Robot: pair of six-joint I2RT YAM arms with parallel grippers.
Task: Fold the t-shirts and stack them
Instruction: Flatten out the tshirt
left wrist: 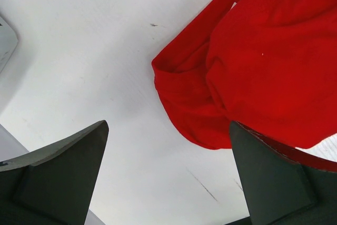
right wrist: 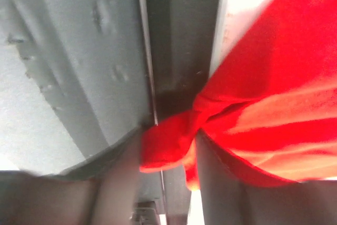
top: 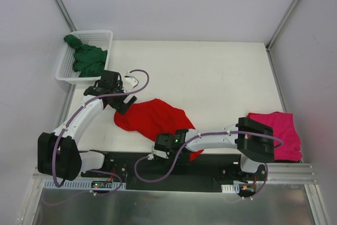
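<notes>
The bright red t-shirt (top: 150,118) lies crumpled at the table's near middle. My left gripper (top: 125,104) hovers at its left edge, open and empty; in the left wrist view (left wrist: 167,125) its dark fingers (left wrist: 63,177) straddle bare table beside the red cloth (left wrist: 253,61). My right gripper (top: 158,150) is at the shirt's near edge, closing on a bunched fold of red cloth (right wrist: 168,143) between its fingers (right wrist: 221,188). The magenta-pink t-shirt (top: 281,133) lies folded at the near right. The dark green t-shirt (top: 87,59) is heaped in the basket.
A white mesh basket (top: 105,33) stands at the far left corner of the white table (top: 210,72). A black base plate (top: 200,169) and a metal rail run along the near edge. Frame posts and white walls enclose the sides.
</notes>
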